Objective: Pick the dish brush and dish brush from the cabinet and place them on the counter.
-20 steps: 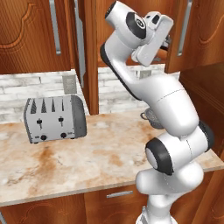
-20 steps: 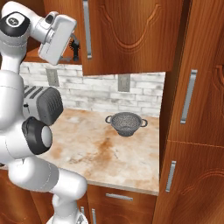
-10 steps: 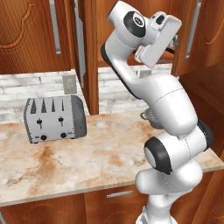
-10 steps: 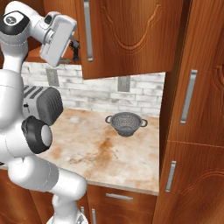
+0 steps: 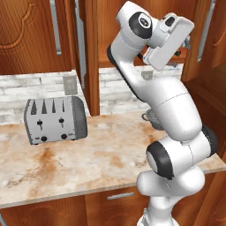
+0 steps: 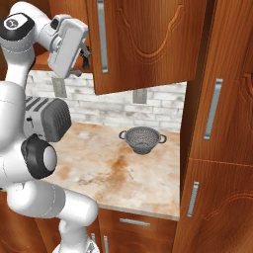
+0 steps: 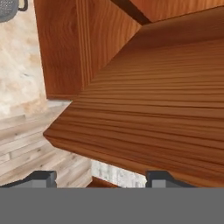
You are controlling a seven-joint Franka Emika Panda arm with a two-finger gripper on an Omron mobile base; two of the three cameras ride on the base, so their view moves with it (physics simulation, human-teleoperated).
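My gripper (image 7: 103, 178) is open, its fingertips wide apart at the free edge of the cabinet's open wooden door (image 7: 166, 87), and nothing lies between them. In the left base view the hand (image 5: 170, 39) is raised high at the open cabinet (image 6: 143, 44), well above the counter (image 5: 101, 154). A small dark upright shape (image 6: 86, 54) sits at the shelf edge beside the hand; I cannot tell whether it is a dish brush or part of the gripper. The stretch of door in the hand view is bare wood.
A silver toaster (image 5: 55, 120) stands at the back left of the counter. A metal mesh colander (image 6: 142, 140) sits near the wall further right. An open cabinet door hangs just right of the hand, and a tall wooden cabinet (image 6: 217, 123) closes off the counter's right end.
The hand has shifted a little to the right in the left base view, closer to the cabinet opening. The jaws stay about as wide.
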